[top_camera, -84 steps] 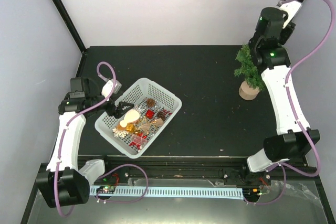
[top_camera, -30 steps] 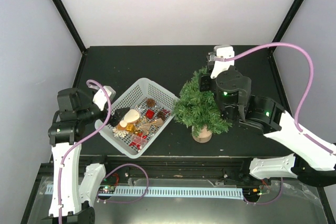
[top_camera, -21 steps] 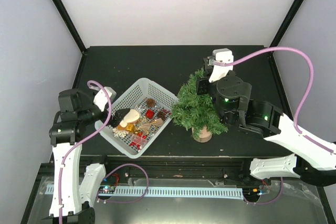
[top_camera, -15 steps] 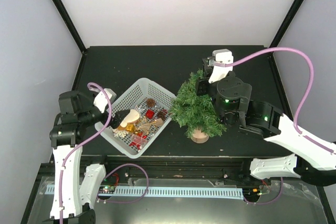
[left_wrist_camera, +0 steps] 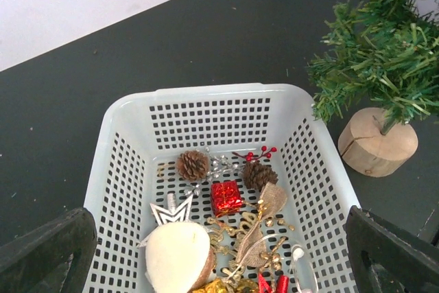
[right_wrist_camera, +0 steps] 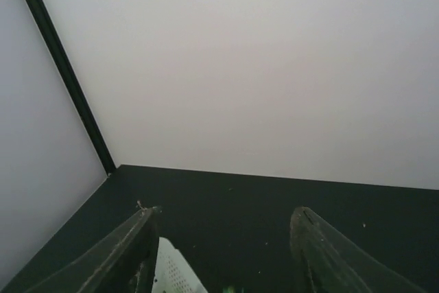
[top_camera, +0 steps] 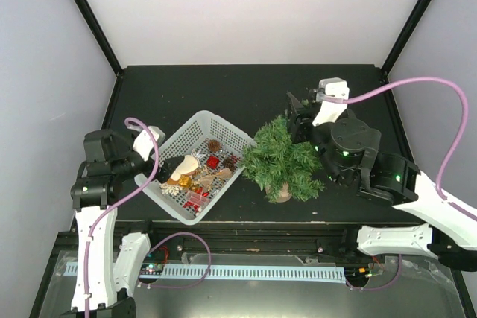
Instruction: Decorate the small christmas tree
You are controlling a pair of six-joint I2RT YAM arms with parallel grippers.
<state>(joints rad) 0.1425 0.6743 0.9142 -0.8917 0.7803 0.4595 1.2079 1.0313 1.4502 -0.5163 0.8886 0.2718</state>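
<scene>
Left wrist view: the small christmas tree (left_wrist_camera: 370, 66) runs off-frame.

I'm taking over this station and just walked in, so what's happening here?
Two robot arms are set to decorate the small christmas tree, which stands upright on the table just right of a white basket of ornaments. The right end effector hangs open by the treetop, holding nothing. The left end effector hovers open at the basket's left edge, also empty. No ornament shows on the tree yet.
</scene>
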